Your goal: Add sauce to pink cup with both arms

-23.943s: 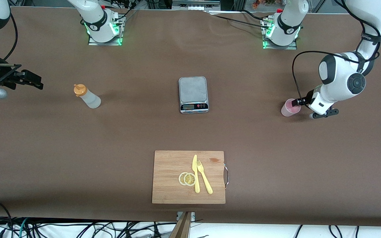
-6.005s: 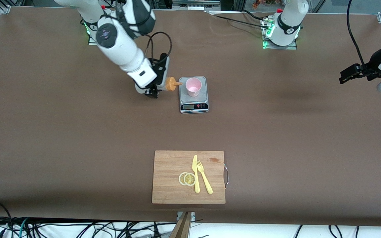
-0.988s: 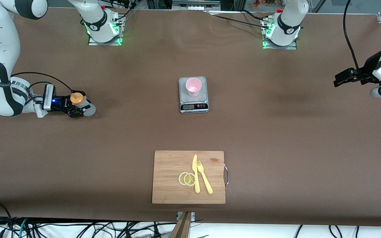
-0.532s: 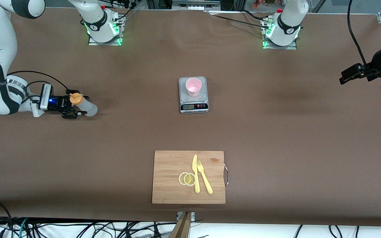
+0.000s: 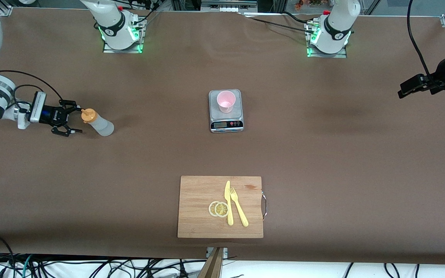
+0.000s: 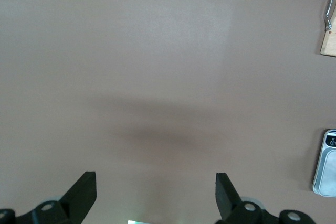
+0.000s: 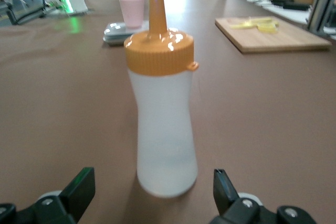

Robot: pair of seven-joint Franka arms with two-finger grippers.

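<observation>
The sauce bottle [image 5: 99,122], translucent white with an orange nozzle cap, stands upright on the table toward the right arm's end. My right gripper [image 5: 75,121] is open and empty just beside it, apart from it. In the right wrist view the bottle [image 7: 163,114] stands just ahead of the open right gripper [image 7: 152,176]. The pink cup [image 5: 226,101] stands on the scale [image 5: 226,124] at mid table; it also shows in the right wrist view [image 7: 132,10]. My left gripper [image 5: 410,88] waits, open and empty, over the left arm's end of the table; it shows open in the left wrist view [image 6: 156,182].
A wooden cutting board [image 5: 199,193] with lemon slices [image 5: 218,209], a yellow knife [image 5: 228,202] and a fork [image 5: 238,211] lies nearer the front camera than the scale. The scale's edge [image 6: 328,163] and the board's corner [image 6: 329,43] show in the left wrist view.
My right gripper has let go of the sauce bottle and drawn back toward the right arm's end. The bottle stays standing. The left gripper has risen and opened wider.
</observation>
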